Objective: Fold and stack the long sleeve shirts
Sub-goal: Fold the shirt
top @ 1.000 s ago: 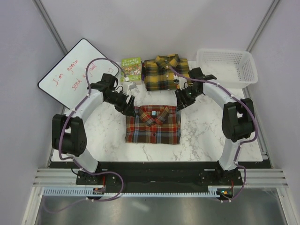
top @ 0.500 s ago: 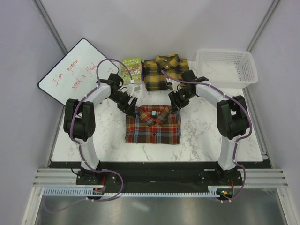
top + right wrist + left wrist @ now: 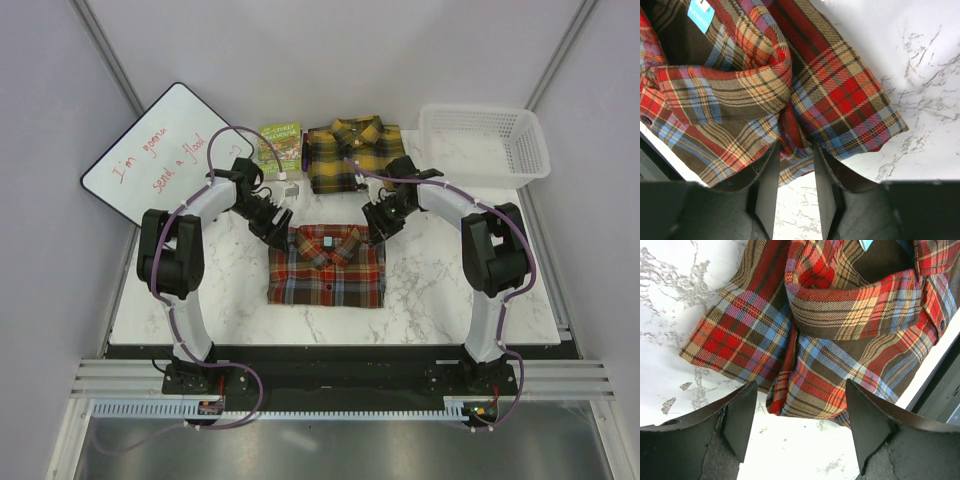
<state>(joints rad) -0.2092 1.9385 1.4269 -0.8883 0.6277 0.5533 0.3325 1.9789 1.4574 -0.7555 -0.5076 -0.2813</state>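
Left gripper (image 3: 281, 231): I am hovering it at the far-left corner of the red shirt (image 3: 328, 268), with its fingers (image 3: 740, 415) standing wide apart and clamping nothing.
Left wrist view: the shirt's shoulder corner is lying just ahead of the gap between my two fingers, and bare marble is showing below it.
Right gripper (image 3: 375, 227): I am holding it at the shirt's far-right corner, with its fingers (image 3: 767, 195) standing only narrowly apart.
Right wrist view: a folded edge of the plaid is reaching in between the fingertips. I cannot tell whether they are pinching it.
Red shirt: it is lying folded and front up in the middle of the table (image 3: 430, 290), collar toward the far side, with a blue tag showing inside the collar.
Yellow shirt (image 3: 350, 158): it is lying folded on the far side of the red shirt, apart from it, so the two are not yet stacked.
Book (image 3: 281, 143): it is lying just left of the yellow shirt.
Whiteboard (image 3: 150, 150): it is sitting at the far left, with red handwriting on it.
Basket (image 3: 500, 172): it is sitting at the far right, white and open-topped.
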